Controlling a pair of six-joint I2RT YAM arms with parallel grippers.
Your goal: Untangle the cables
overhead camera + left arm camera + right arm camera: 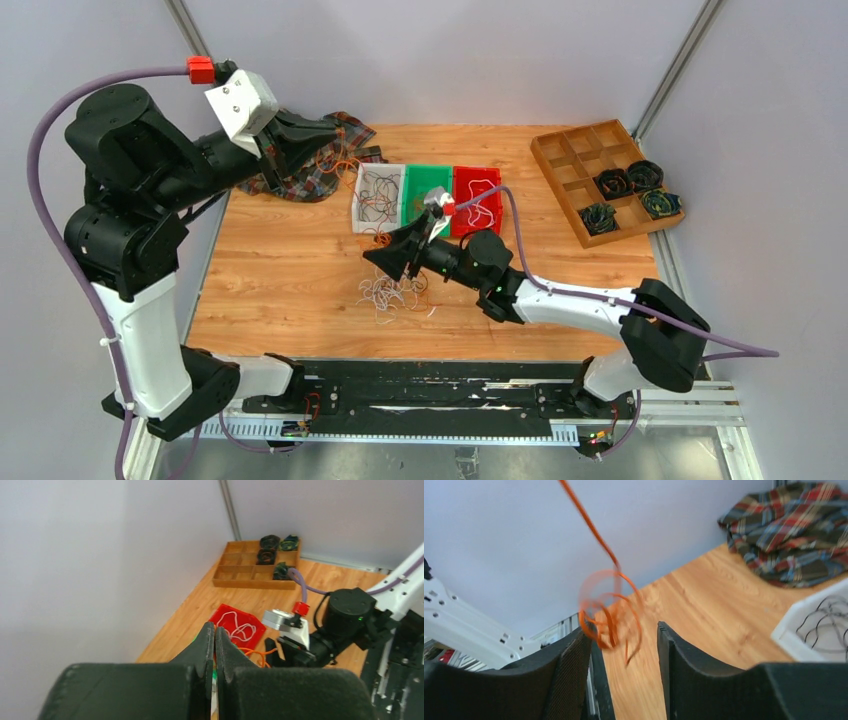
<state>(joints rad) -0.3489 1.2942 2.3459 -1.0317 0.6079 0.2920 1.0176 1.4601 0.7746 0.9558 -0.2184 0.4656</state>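
A loose bunch of white and pale pink cables [395, 292] lies on the wooden table just below my right gripper [385, 262]. That gripper [624, 630] is open, and a blurred coil of orange cable [609, 610] dangles between its fingertips, loose from both pads. From the coil one orange strand runs up and out of the right wrist view. My left gripper [335, 135] is raised at the back left above a plaid cloth, with orange cable [343, 157] hanging below it. Its jaws [215, 627] are pressed together with a sliver of orange at the tips.
Three bins stand side by side at mid-table: a white bin [366, 178] with black cables, a green bin [420, 172], and a red bin [478, 176] with a white cable [240, 627]. A plaid cloth [320, 178] lies at the back left. A wooden compartment tray [560, 150] with dark coils sits at the back right.
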